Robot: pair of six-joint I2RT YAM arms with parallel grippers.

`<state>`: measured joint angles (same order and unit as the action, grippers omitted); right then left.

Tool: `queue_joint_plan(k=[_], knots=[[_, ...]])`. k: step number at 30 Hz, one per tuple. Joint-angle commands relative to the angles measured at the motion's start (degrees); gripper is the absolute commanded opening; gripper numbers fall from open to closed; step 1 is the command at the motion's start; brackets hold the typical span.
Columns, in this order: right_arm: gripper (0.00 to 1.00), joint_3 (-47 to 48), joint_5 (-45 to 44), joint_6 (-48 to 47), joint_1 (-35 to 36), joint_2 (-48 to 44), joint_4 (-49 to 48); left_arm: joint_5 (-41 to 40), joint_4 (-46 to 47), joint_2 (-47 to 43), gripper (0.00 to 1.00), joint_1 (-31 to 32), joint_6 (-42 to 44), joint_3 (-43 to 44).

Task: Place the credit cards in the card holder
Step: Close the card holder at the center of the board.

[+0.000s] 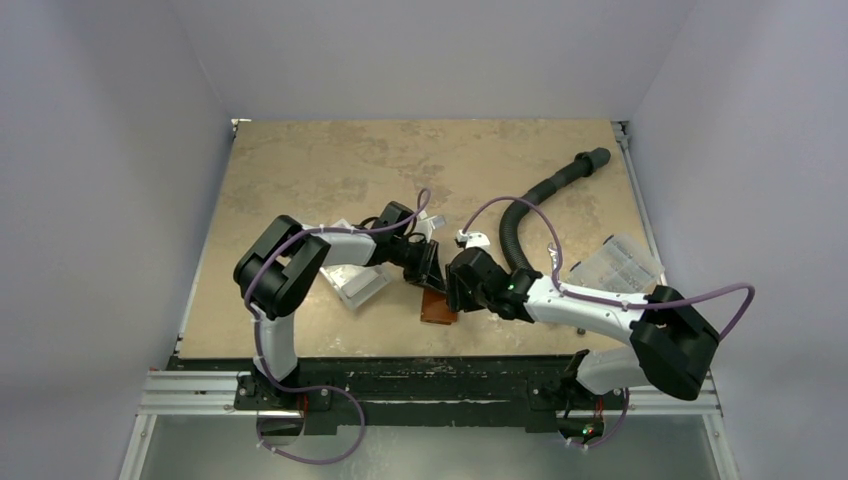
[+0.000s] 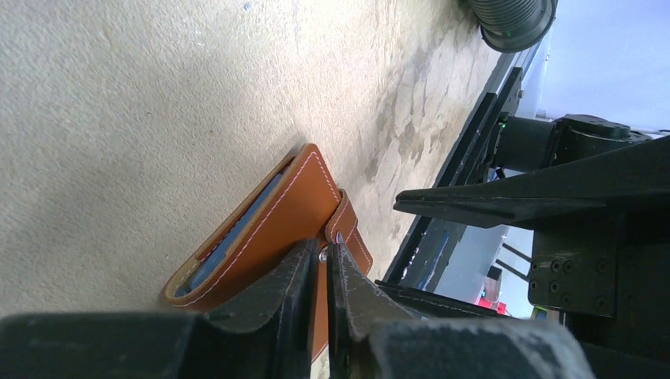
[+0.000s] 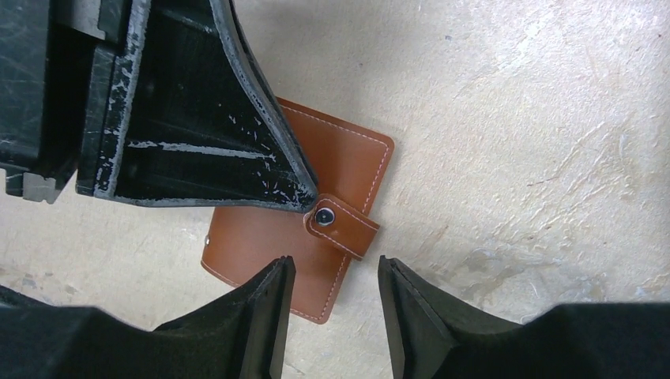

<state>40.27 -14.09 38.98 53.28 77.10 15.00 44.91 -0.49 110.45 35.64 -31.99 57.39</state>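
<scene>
Card holder (image 3: 261, 237) lies closed. Left end effector (image 2: 324, 257), almost closed, touches its snap strap (image 3: 345, 226); right end effector (image 3: 333, 264) gapes above.

A: Site type?
B: Lab test cell. Plain white walls (image 1: 100, 200) box in a tan table (image 1: 350, 170); left arm (image 1: 335, 250) and right arm (image 1: 590, 305) bolted to a metal rail (image 1: 430, 395) along its near edge.

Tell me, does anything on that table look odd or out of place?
A black ribbed hose lies curled across the table on the far right, seemingly no part of the job. The left gripper has white scuffs on a finger.
</scene>
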Motion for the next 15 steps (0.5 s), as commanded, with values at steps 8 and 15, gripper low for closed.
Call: queue_joint_plan(k=[8, 15], knots=[[0.37, 6.0, -2.8, -1.1, 1.0, 2.8, -0.1, 0.6, 4.1, -3.7, 0.15, -2.9, -0.3, -1.5], [0.43, 9.3, -6.7, -1.4, 2.3, 6.1, 2.9, 0.5, 4.8, -1.5, 0.02, -2.8, -1.5, -2.3]])
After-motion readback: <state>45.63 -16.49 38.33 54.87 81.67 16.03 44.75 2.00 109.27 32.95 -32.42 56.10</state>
